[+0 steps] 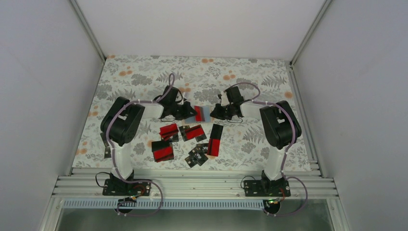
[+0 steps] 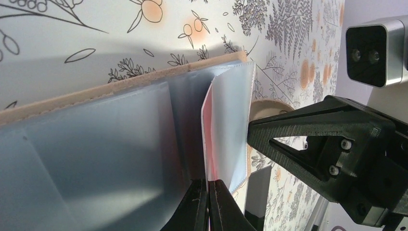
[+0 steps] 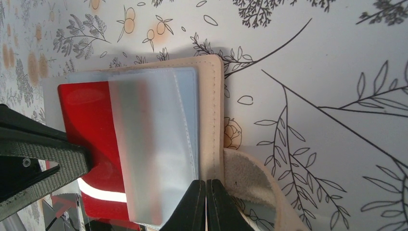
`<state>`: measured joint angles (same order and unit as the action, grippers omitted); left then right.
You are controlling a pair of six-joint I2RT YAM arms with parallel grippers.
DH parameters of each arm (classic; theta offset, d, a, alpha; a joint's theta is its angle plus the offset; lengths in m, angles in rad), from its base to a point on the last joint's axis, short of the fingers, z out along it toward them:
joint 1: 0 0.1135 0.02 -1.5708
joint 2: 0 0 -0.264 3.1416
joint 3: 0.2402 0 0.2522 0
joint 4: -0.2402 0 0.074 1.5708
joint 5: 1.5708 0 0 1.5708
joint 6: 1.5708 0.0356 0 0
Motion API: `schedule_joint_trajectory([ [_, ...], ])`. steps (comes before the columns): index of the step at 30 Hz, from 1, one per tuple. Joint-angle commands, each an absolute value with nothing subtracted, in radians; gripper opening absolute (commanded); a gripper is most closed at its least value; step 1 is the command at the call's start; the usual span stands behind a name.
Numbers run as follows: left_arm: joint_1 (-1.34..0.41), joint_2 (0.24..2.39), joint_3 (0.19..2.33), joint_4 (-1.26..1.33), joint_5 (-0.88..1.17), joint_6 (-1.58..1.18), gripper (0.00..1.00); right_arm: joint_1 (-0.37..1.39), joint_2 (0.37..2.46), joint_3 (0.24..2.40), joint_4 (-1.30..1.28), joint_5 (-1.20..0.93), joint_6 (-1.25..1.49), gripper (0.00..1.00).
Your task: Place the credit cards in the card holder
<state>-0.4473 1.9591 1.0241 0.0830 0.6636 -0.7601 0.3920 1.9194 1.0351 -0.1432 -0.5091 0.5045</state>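
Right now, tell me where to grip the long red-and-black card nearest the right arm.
Take the card across its narrow width, coming straight down from above. It lies flat with its long axis running near to far, and its right edge borders bare cloth, so that side probably gives the easiest entry.

The holder [image 1: 205, 113] is open, centred ahead of me, tan outside with pale blue-grey sleeves inside. One red card [image 3: 89, 125] sits partway in a sleeve. The other cards [image 1: 192, 132], red and black, lie scattered nearer me, some seemingly overlapping.
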Motion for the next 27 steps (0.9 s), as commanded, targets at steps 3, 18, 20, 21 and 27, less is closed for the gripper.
schedule_joint_trajectory([
  [3,-0.453,2.012,1.062,0.054,0.684,-0.719,0.02,0.399,1.956,1.014,-0.224,-0.505,0.484,0.04],
  [18,-0.491,2.069,1.094,0.072,0.689,-0.709,0.02,0.399,1.978,1.034,-0.239,-0.508,0.477,0.04],
  [20,-0.495,2.073,1.096,0.072,0.687,-0.711,0.02,0.399,1.98,1.035,-0.239,-0.509,0.477,0.04],
  [21,-0.497,2.075,1.097,0.072,0.687,-0.713,0.02,0.399,1.981,1.035,-0.239,-0.509,0.477,0.05],
  [27,-0.502,2.086,1.099,0.09,0.687,-0.736,0.02,0.399,1.977,1.035,-0.244,-0.511,0.476,0.04],
])
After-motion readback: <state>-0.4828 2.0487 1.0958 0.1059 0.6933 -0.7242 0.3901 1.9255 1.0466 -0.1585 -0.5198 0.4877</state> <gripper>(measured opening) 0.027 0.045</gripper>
